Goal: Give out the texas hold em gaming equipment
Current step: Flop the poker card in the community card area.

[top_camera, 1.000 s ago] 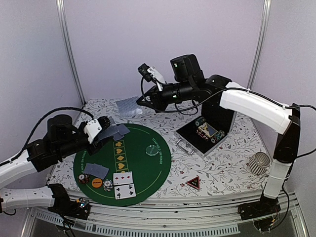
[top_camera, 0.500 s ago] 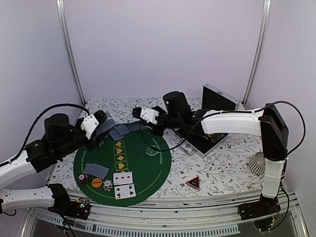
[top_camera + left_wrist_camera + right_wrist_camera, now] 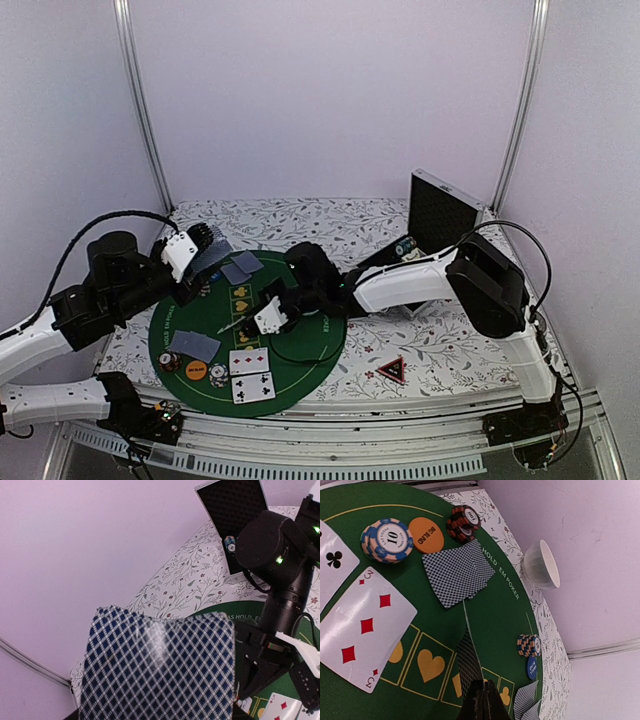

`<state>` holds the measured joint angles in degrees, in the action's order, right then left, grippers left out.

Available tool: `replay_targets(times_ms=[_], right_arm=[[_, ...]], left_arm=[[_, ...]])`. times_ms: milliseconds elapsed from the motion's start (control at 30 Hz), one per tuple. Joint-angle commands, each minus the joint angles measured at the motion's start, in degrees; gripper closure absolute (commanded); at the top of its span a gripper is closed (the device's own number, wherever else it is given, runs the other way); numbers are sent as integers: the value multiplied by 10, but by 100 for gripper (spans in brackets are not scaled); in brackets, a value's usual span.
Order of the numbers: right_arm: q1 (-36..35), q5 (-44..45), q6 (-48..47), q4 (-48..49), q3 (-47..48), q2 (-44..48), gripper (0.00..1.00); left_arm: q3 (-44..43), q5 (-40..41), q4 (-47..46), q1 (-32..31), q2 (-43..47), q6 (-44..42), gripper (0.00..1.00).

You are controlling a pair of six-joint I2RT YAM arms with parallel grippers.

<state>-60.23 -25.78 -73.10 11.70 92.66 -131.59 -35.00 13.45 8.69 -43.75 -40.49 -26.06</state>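
Though edge-on, card [image 3: 468, 662] in right gripper [image 3: 481, 692]

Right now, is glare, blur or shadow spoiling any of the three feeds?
Left wrist view: the card stack fills the lower frame, slightly soft, with a pale glare streak on its backs. Right wrist view: sharp, with a mild sheen on the three of diamonds; the right end effector is dark at the bottom edge, shut on an edge-on card. Top view: even light, soft shadows.

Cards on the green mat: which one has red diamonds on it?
The three of diamonds, lying face up. The face-up card beside it shows black clubs; the rest show only blue checked backs.
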Motion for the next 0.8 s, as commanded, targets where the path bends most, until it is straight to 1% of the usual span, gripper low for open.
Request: replay_targets(times_ms=[0,100,367,767], right_arm=[[1,-30,-89,-43,12,-24,99],[-1,-37,-143,-84,11,-45,99],[-2,-27,-233,-110,1,-55,99],[-1,-32,-317,-117,-5,-55,99]], left_arm=[[3,-3,-19,3,3,6,46],[3,-4,-18,4,3,7,46],[3,-8,-18,3,0,6,46],[3,-11,-17,4,-2,4,46]])
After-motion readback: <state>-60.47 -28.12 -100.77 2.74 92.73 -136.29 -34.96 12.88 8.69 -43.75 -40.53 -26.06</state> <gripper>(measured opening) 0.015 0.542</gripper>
